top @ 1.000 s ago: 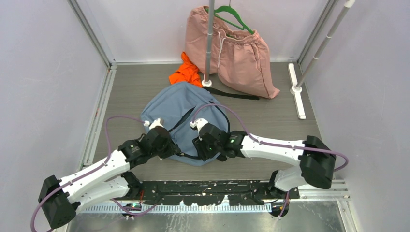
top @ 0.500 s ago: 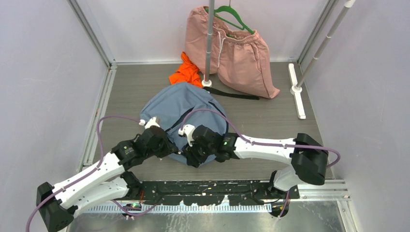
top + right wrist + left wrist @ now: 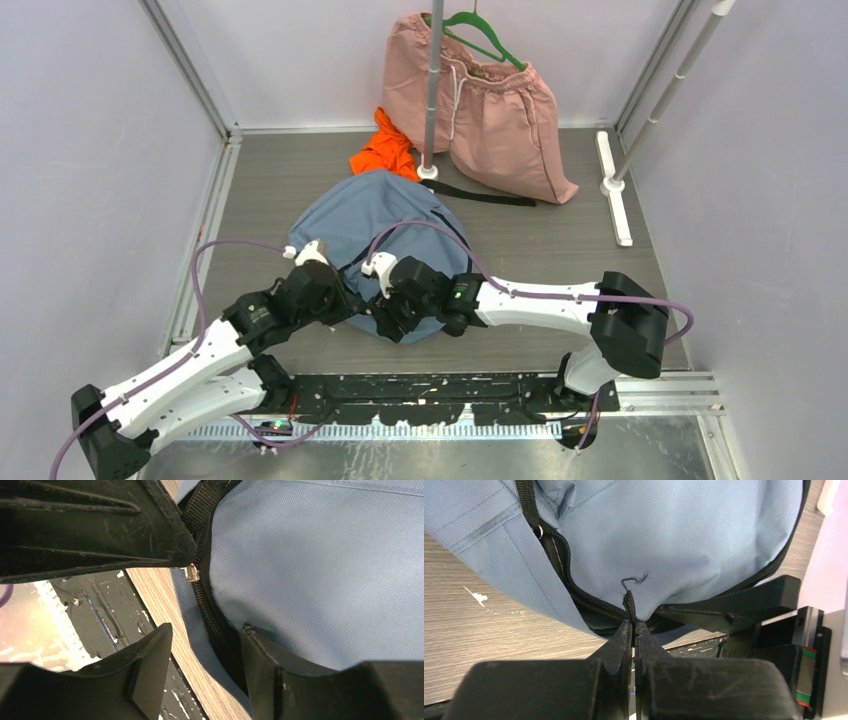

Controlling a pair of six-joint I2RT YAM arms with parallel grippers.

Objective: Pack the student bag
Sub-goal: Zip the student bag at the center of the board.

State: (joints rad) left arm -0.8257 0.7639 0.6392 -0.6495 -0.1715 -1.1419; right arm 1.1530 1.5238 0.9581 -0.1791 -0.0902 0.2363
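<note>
- Plainly, the job is at its opening stage: the bag (image 3: 372, 215) lies flat on the desk (image 3: 570, 250) between the two arms, its near rim under both sets of jaws, and I judge that the zip is being worked before anything goes in.
- The left jaws are pressed together on a thin black pull tab (image 3: 629, 605) at the bag's near edge, where the zip (image 3: 558, 560) curves round.
- The right jaws stand apart and grip nothing. They straddle the same zip line, one finger against the grey-blue cloth, just beside a small silver slider (image 3: 190, 573).
- How far the zip is already undone I cannot tell, as the arms hide that rim from above.
- Next, I think, the left arm needs a steady pull along the curve of the zip while the right arm pins the cloth. The fabric is soft and may bunch or drag across the desk.
- The pink shorts (image 3: 500, 120) and orange cloth (image 3: 385, 150) lie at the far side, well apart from both arms.
- No brand, label or writing can be read anywhere.
</note>
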